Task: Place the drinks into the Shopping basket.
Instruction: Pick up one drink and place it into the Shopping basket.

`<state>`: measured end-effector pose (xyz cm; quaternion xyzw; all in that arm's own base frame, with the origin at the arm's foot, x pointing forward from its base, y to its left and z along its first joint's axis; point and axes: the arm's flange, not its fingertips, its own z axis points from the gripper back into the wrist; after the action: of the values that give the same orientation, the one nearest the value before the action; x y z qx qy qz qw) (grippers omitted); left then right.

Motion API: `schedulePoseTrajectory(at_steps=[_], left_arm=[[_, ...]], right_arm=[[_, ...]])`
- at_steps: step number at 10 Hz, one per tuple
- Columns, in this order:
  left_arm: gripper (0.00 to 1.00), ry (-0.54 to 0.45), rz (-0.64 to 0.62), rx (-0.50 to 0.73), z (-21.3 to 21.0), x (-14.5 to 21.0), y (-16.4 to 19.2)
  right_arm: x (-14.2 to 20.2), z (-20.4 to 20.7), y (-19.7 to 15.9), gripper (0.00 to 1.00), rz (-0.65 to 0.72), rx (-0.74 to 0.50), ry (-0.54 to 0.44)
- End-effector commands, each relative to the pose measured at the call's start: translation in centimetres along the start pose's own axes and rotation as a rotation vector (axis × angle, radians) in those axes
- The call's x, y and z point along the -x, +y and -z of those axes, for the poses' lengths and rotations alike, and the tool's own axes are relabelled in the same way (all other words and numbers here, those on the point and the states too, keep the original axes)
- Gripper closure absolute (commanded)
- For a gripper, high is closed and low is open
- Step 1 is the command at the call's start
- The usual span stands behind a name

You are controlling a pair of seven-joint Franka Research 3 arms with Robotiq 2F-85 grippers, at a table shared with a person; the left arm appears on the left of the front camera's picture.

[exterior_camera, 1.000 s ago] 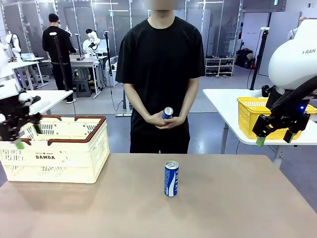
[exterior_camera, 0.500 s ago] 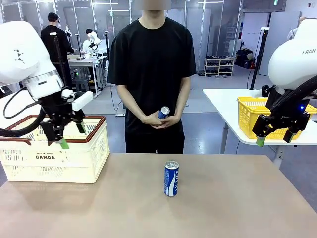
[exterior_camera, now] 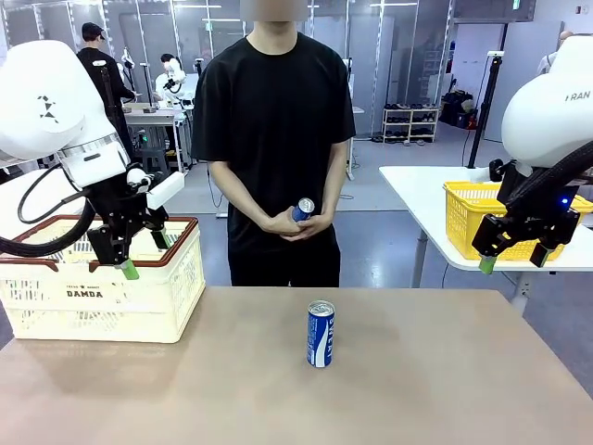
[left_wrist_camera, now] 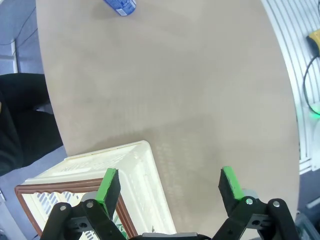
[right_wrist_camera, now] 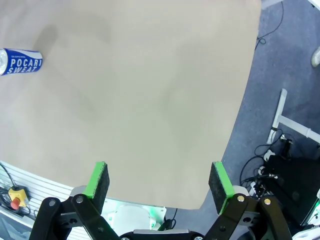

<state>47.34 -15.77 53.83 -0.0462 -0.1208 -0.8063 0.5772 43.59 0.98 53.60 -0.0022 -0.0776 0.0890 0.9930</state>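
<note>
- Beige tabletop (exterior_camera: 445,371) in a busy robotics lab, with a person in black standing at its far side.
- Blue-and-white can (exterior_camera: 321,334) stands upright near the tabletop's middle, well apart from both arms.
- Cream basket (exterior_camera: 102,297) with a red-brown rim sits at the robot's left end of the tabletop.
- Left pincer (exterior_camera: 144,255) hangs above the basket's right end, fingers apart and empty.
- Right pincer (exterior_camera: 511,258) hovers high at the right, in front of a yellow basket (exterior_camera: 463,218), fingers apart, holding nothing.
- Person's hands (exterior_camera: 296,224) clasp a second can (exterior_camera: 303,209) at waist height.
</note>
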Motion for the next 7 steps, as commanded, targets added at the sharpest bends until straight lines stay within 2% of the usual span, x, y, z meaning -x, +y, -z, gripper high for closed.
schedulePoseTrajectory(at_steps=[1, 3, 4, 7], left_arm=[[0.0, -0.003, 0.001, 0.006, -0.2, 0.1, -0.2], [0.0, -0.021, -0.014, -0.014, 0.0, 0.2, -0.1], [0.0, -0.021, 0.023, -0.01, 0.5, -1.7, 0.5], [0.0, 0.004, 0.024, 0.01, 2.2, -8.7, 3.3]], right_arm=[[0.0, -0.3, -0.2, 0.0, 0.0, 0.002, 0.005], [0.0, -0.3, -0.2, 0.0, 0.0, 0.002, 0.005], [0.0, -0.3, -0.2, 0.0, 0.0, 0.002, 0.005], [0.0, -0.3, -0.2, 0.0, 0.0, 0.002, 0.005]])
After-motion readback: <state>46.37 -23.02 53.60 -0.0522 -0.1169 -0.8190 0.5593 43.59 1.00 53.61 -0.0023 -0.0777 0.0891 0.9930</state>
